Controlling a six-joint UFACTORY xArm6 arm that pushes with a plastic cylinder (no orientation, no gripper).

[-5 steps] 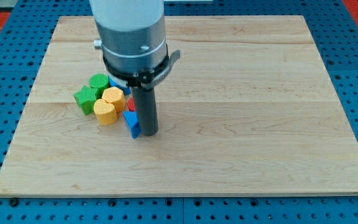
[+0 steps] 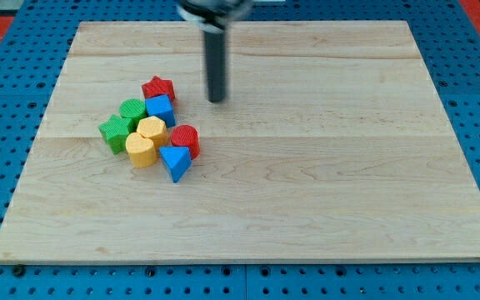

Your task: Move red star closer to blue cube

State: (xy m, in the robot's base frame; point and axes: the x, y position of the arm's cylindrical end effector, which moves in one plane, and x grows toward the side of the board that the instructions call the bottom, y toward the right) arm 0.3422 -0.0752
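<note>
Trouble may come if the tip (image 2: 217, 100), a bare rod without fingers, right of the red star (image 2: 158, 87) touching the blue cube (image 2: 160, 108), scatters the cluster.

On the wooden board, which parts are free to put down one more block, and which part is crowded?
The wooden board is bare across its whole right half and along the view's bottom, below the blue triangular block. My tip stands right of the red star, apart from it. It is crowded left of centre: red star, blue cube, green blocks, yellow blocks and red cylinder sit packed together.
</note>
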